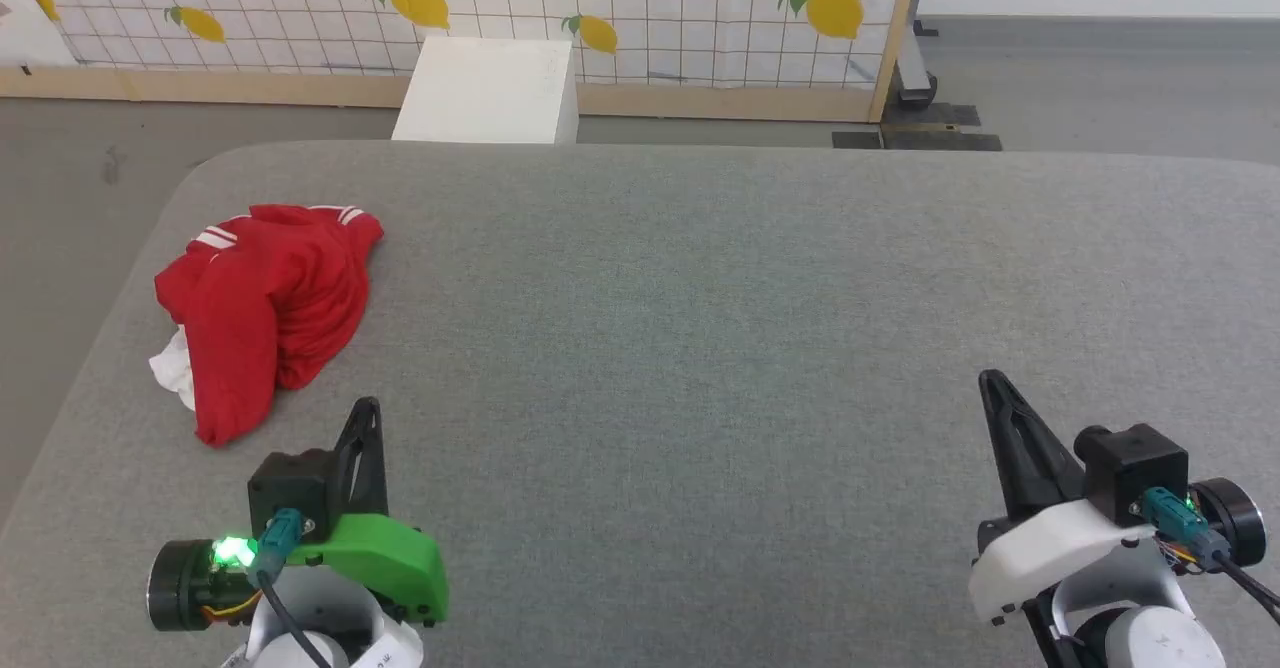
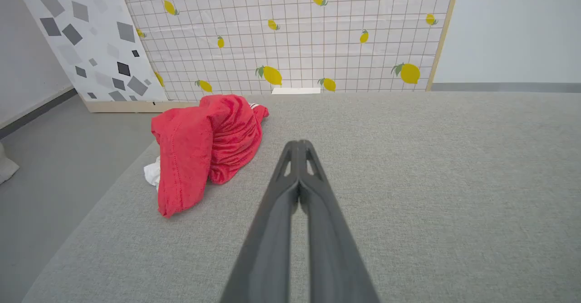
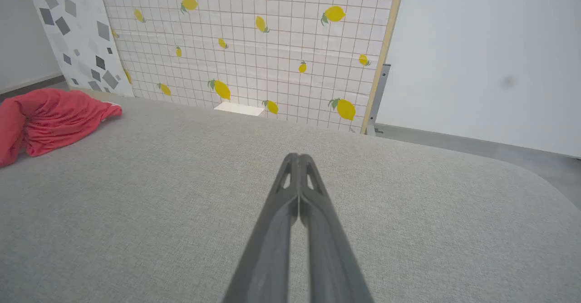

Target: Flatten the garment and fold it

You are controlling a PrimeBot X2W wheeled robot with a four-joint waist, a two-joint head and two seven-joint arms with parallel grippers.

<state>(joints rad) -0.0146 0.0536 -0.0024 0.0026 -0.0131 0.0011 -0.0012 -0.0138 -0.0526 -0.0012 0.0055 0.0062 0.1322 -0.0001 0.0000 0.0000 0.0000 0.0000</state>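
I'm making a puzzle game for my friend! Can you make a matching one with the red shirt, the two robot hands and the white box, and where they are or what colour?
Things:
1. garment
2. left gripper
3. right gripper
4. white box

Clues:
A. beyond the far edge of the table
B. has a green cover on its wrist
C. crumpled in a heap on the table's left side
D. has a white cover on its wrist

Pairs: 1-C, 2-B, 3-D, 4-A

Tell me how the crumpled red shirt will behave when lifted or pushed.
The garment lies heaped in soft folds, so it will probably hang limp and unfurl when lifted. It looks thin, likely light. Pushed across the grey cloth surface, it may bunch rather than slide.
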